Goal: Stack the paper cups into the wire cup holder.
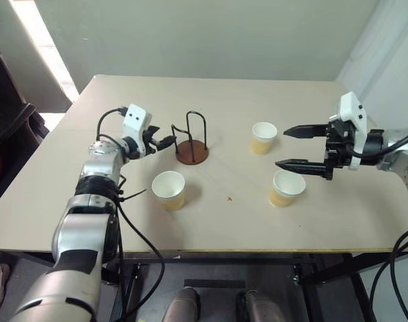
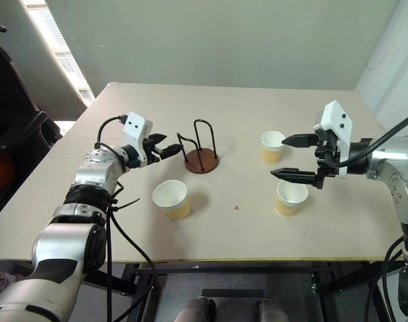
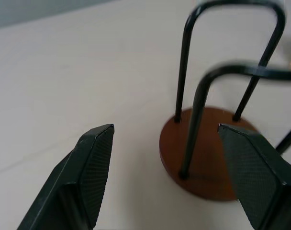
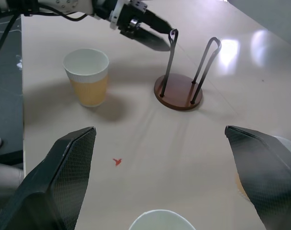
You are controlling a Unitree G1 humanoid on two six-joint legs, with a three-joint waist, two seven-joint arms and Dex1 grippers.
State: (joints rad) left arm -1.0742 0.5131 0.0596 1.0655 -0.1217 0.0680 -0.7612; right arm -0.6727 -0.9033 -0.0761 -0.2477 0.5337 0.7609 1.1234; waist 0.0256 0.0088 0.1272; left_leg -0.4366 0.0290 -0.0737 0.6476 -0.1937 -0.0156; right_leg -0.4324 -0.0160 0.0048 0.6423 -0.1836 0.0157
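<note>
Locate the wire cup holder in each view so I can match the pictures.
Left eye view: wire cup holder centre-left on the table, beside the left gripper.
Right eye view: left of centre.
Left wrist view: right of centre, between the fingers.
Right wrist view: upper middle.
Shared landmark: its reddish-brown round base.

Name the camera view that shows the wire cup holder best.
The right wrist view: the whole wire cup holder shows, both hoops and disc base, standing empty. The left wrist view has it close but cropped, behind the left end effector. The two head views show it whole but smaller.
</note>
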